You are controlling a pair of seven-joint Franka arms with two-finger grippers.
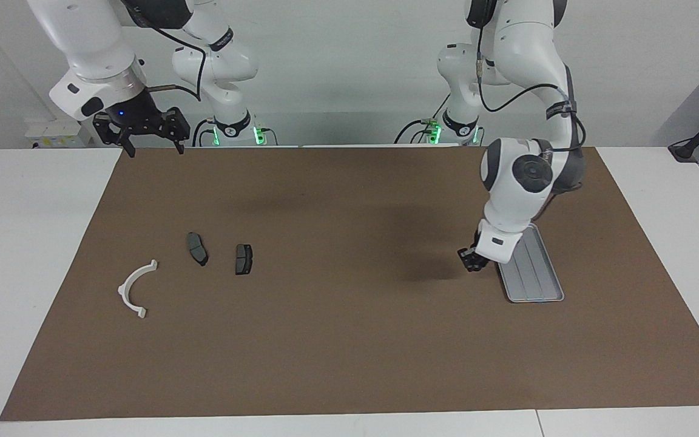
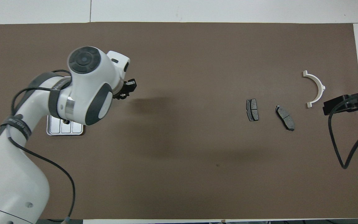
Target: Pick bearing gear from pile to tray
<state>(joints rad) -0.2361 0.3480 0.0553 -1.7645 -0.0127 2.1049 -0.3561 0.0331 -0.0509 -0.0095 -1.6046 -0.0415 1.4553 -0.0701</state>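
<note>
Fingers of the left gripper (image 1: 472,262) pinch something too small to identify, beside the tray (image 1: 534,276); right gripper (image 1: 141,130) waits raised, jaws apart.

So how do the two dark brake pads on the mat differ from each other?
The brake pad toward the white bracket lies slanted on the mat, while the other brake pad lies nearly square to the mat's edges. The slanted one sits slightly nearer the robots. Both are small, dark grey, flat and untouched by either gripper.
</note>
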